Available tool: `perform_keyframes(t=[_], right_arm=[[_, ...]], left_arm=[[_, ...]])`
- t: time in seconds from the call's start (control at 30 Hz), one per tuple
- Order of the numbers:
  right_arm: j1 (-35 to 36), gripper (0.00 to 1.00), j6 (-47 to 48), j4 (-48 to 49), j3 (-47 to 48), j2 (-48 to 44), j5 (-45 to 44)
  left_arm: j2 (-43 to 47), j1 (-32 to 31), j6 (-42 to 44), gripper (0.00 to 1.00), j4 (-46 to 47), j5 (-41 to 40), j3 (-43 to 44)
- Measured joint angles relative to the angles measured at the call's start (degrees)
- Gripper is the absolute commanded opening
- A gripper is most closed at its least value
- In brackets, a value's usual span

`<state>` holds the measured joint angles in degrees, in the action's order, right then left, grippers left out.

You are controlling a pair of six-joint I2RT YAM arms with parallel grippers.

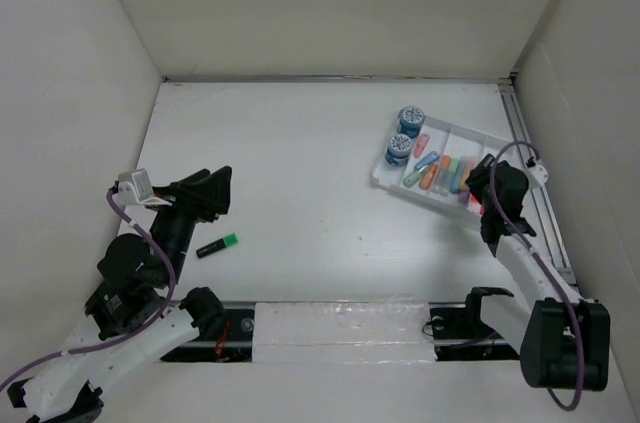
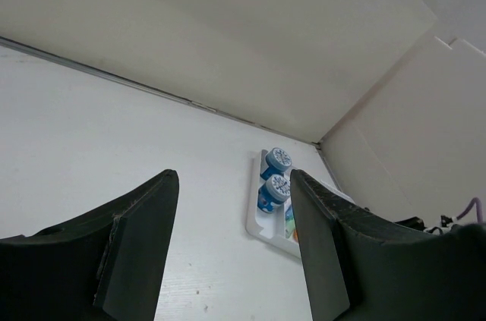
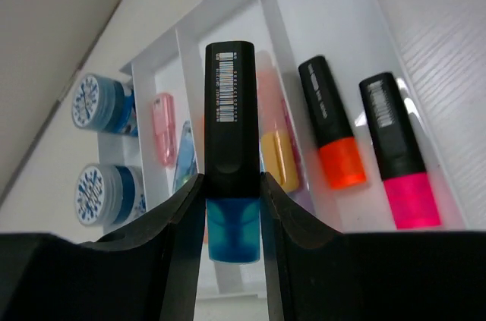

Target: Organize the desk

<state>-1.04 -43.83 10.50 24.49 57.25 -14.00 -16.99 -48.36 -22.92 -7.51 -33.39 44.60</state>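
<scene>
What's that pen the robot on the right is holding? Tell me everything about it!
It's a highlighter with a shiny black plastic body, a see-through blue end, and a white barcode sticker near the other end. The right arm's fingers squeeze it from both sides where black meets blue. It sticks straight out over the white tray, lined up with the orange highlighter and pink highlighter lying there. Whether it touches the tray can't be seen.

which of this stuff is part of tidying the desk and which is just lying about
Job: desk, tray, jars in tray, blue highlighter in right gripper, loose green highlighter, open left gripper.
Just there: tape strip, purple cable, walls.
</scene>
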Motion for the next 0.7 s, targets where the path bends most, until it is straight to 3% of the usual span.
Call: perform_keyframes(t=[0.17,0.27,0.43,0.5,0.63,0.7], right_arm=[[-14.80,0.00,-0.02,0.63,0.68,1.70,8.74],[-22.16,0.00,0.07,1.49,3.41,9.29,16.61],[-23.69,0.04,0.70,2.08,7.80,17.66,23.17],[-23.69,0.13,0.96,2.25,9.49,20.48,25.59],[-23.69,0.54,1.05,2.29,10.75,21.49,27.56],[-23.69,0.65,1.11,2.25,10.75,20.22,27.39]], left_arm=[[0.04,0.00,0.00,0.56,0.00,0.15,-0.02],[0.15,0.00,0.00,0.56,0.00,0.15,-0.02],[0.22,0.00,0.00,0.56,0.00,0.15,-0.02],[0.22,0.00,0.00,0.57,0.02,0.15,-0.02],[0.22,0.00,0.00,0.56,0.00,0.15,-0.02],[0.22,0.00,0.02,0.56,0.00,0.13,0.00]])
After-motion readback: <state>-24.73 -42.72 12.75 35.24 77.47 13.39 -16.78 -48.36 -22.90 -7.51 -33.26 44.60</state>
